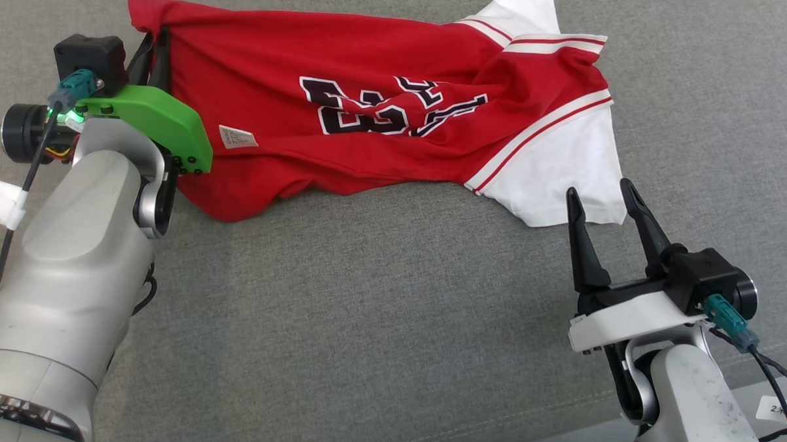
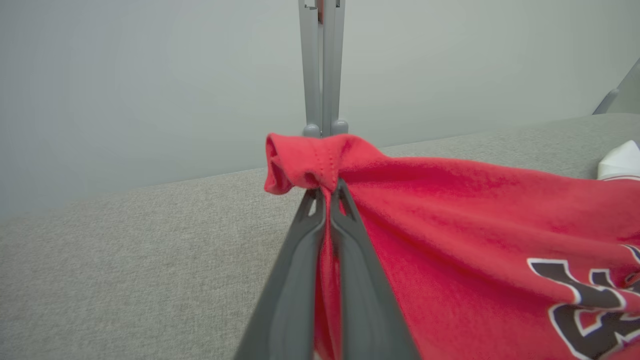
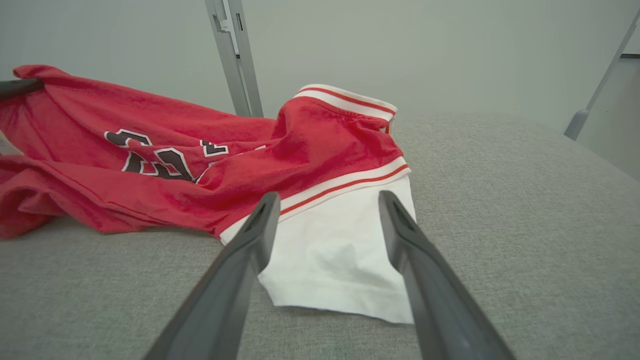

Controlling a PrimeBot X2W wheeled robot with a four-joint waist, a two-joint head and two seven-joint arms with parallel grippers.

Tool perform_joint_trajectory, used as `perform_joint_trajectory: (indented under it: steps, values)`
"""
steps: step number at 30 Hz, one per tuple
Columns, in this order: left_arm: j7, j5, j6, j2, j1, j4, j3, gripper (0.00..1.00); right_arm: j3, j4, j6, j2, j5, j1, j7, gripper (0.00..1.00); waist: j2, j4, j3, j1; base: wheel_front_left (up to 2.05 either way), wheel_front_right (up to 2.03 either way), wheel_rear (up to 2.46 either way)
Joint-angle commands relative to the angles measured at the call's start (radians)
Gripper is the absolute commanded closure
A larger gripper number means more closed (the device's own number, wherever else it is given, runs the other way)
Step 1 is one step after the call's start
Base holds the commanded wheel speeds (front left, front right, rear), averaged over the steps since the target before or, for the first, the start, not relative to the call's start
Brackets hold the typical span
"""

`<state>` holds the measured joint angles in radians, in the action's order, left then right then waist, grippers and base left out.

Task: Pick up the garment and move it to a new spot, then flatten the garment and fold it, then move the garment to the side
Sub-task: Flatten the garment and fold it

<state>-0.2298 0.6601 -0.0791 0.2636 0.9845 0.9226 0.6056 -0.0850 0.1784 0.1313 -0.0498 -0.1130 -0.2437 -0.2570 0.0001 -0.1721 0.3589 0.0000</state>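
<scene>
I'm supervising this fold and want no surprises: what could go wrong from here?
1. The left hand pinches just a small bunch at the red edge of the jersey; it might slip out on lifting.
2. The right hand is open at the white sleeve, not gripping it; lifting now would likely drag and bunch the crumpled cloth.

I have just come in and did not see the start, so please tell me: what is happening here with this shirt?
A two-armed robot is working on a red and white jersey that lies crumpled on a grey cushioned surface. Its left tool is shut on a bunched red edge of the jersey. Its right tool is open and pointed at the white sleeve, gripping nothing. The jersey is not yet flattened or folded.
</scene>
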Motion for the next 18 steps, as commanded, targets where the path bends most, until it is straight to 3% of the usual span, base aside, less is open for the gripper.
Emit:
perform_joint_trajectory:
  steps: [1,3,4,5,6,18]
  values:
    - [-0.012,-0.015,0.006,0.002,0.021,0.005,-0.005,1.00,0.003,0.003,-0.001,-0.001,-0.003,-0.011,-0.007,0.00,-0.0001,0.003,0.001,0.0000,0.00,0.00,0.00]
    - [-0.020,-0.023,0.009,-0.003,0.027,0.014,-0.003,1.00,0.006,0.005,-0.001,-0.001,-0.002,-0.012,-0.008,0.00,-0.0001,0.008,0.000,0.0000,0.00,0.00,0.00]
    - [-0.020,-0.021,0.012,-0.011,0.022,0.028,0.003,0.95,0.007,0.009,-0.001,-0.001,-0.001,-0.011,-0.008,0.00,-0.0001,0.012,-0.004,0.0000,0.00,0.00,0.00]
    - [-0.017,-0.018,0.015,-0.016,0.017,0.041,0.005,0.18,0.005,0.011,-0.001,-0.001,-0.002,-0.011,-0.008,0.00,-0.0001,0.015,-0.007,0.0000,0.00,0.00,0.00]
    - [-0.020,-0.020,0.021,-0.020,0.014,0.050,0.010,0.00,0.003,0.015,-0.001,-0.001,-0.004,-0.012,-0.008,0.00,-0.0001,0.018,-0.010,0.0000,0.00,0.00,0.00]
    - [-0.020,0.010,0.100,-0.081,-0.114,0.142,0.043,0.00,0.025,0.036,-0.001,-0.001,0.003,0.022,-0.007,0.00,-0.0001,0.078,-0.099,0.0000,0.00,0.00,0.00]
